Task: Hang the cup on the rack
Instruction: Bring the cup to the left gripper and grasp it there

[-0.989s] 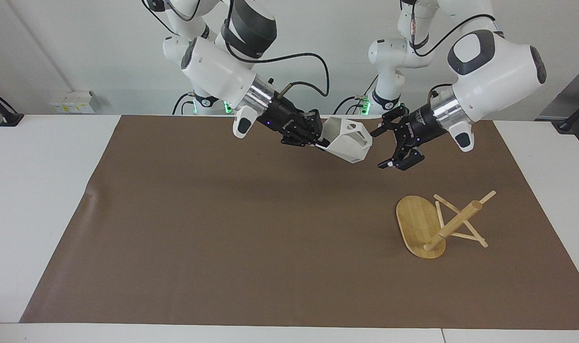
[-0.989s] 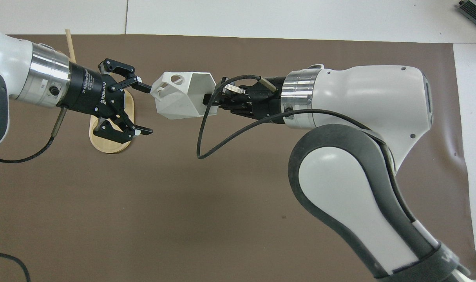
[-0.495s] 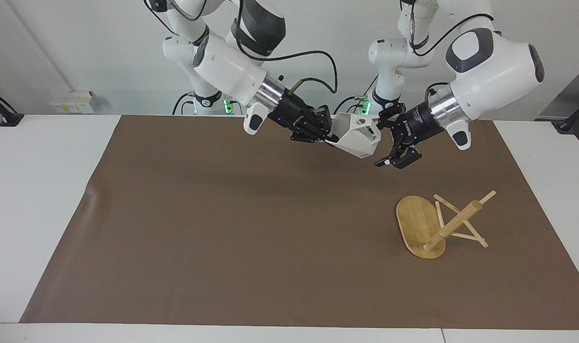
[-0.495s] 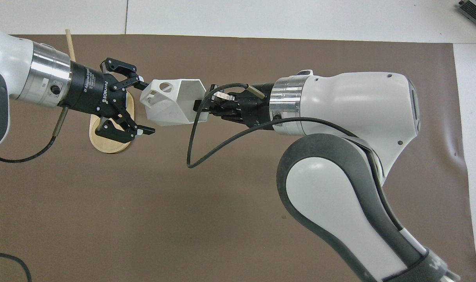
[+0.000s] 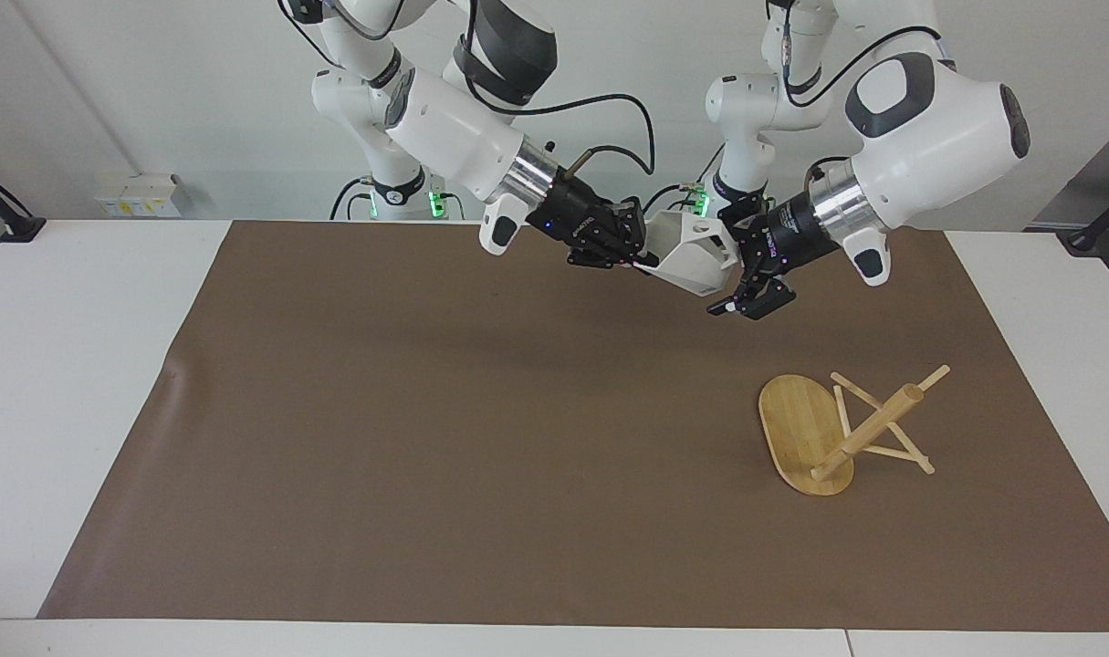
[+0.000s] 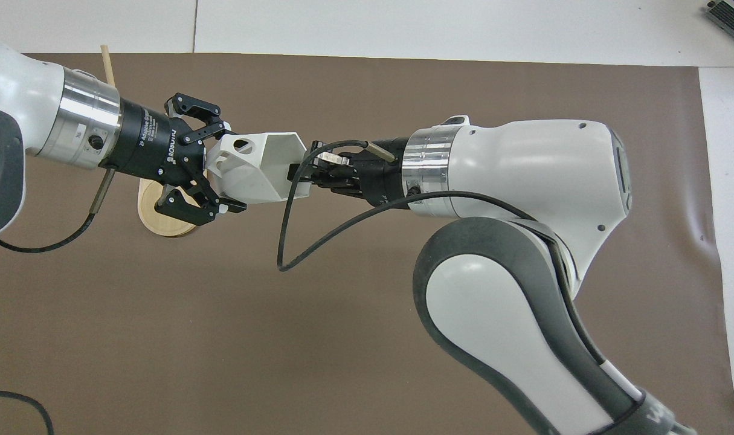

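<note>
Clamped on the rim end of the cup [image 5: 691, 258], my right gripper [image 5: 641, 260] is holding it up in the air over the brown mat [image 5: 426, 438], near the robots' edge of it. I am carrying the cup on its side, long axis running arm to arm, base end and handle pointing away from my right gripper toward my left gripper [image 5: 732, 265]. That one is standing wide open, one finger above the cup's base end and one below, so the cup is sitting between the fingers but I cannot tell whether either is touching it yet.

What I judge the coming move to turn on is this line-up: closing the left fingers would take the cup by its handle end. Standing upright on the mat, the rack [image 5: 837, 433] is toward the left arm's end of the table, farther from the robots, with its post rising up off the oval base.
</note>
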`<state>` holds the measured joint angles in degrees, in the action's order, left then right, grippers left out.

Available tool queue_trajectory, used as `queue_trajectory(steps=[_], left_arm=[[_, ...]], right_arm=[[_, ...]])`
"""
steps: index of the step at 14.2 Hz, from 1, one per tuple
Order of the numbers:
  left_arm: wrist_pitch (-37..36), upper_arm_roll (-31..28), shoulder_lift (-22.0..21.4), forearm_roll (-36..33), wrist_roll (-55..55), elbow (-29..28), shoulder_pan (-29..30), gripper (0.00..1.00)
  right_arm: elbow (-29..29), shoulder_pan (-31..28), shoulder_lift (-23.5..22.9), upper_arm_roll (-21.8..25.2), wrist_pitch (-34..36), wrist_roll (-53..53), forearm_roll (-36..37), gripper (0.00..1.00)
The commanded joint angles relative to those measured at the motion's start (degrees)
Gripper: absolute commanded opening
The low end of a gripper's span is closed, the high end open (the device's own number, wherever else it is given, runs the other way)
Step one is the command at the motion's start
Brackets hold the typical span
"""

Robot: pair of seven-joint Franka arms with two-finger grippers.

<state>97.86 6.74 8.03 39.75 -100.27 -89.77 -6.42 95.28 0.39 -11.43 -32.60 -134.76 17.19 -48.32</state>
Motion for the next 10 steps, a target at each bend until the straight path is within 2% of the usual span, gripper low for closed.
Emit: queue_trajectory(steps=[1, 2, 3, 4, 5, 7, 8, 10], left_arm=[[-1.4, -0.1, -0.1, 0.6, -1.4, 0.6, -0.2, 1.0], [-1.4, -0.2, -0.2, 0.6, -1.4, 0.5, -0.1, 1.0], [-1.4, -0.1, -0.2, 0.6, -1.5, 0.5, 0.0, 0.91], [-1.4, -0.2, -0.3, 0.6, -1.6, 0.5, 0.1, 0.7], [-1.4, -0.2, -0.5, 0.6, -1.6, 0.5, 0.4, 0.44], [-1.3, -0.3, -1.0, 0.6, -2.3, 0.4, 0.5, 0.09], [-1.3, -0.4, -1.3, 0.6, -2.4, 0.4, 0.5, 0.0], [-1.3, -0.6, -1.9, 0.5, -2.3, 0.4, 0.6, 0.0]], right_arm=[[0.6, -0.7, 0.2, -1.3, -0.8, 0.4, -1.4, 0.0], [0.6, -0.7, 0.2, -1.3, -0.8, 0.4, -1.4, 0.0], [0.6, -0.7, 0.2, -1.3, -0.9, 0.4, -1.4, 0.0], [0.6, -0.7, 0.2, -1.3, -0.8, 0.5, -1.4, 0.0], [0.7, -0.7, 0.3, -1.3, -0.8, 0.5, -1.4, 0.0], [0.7, -0.7, 0.2, -1.3, -0.8, 0.6, -1.4, 0.0], [0.7, -0.7, 0.2, -1.3, -0.8, 0.7, -1.4, 0.0], [0.6, -0.7, 0.2, -1.3, -0.8, 2.0, -1.3, 0.0]])
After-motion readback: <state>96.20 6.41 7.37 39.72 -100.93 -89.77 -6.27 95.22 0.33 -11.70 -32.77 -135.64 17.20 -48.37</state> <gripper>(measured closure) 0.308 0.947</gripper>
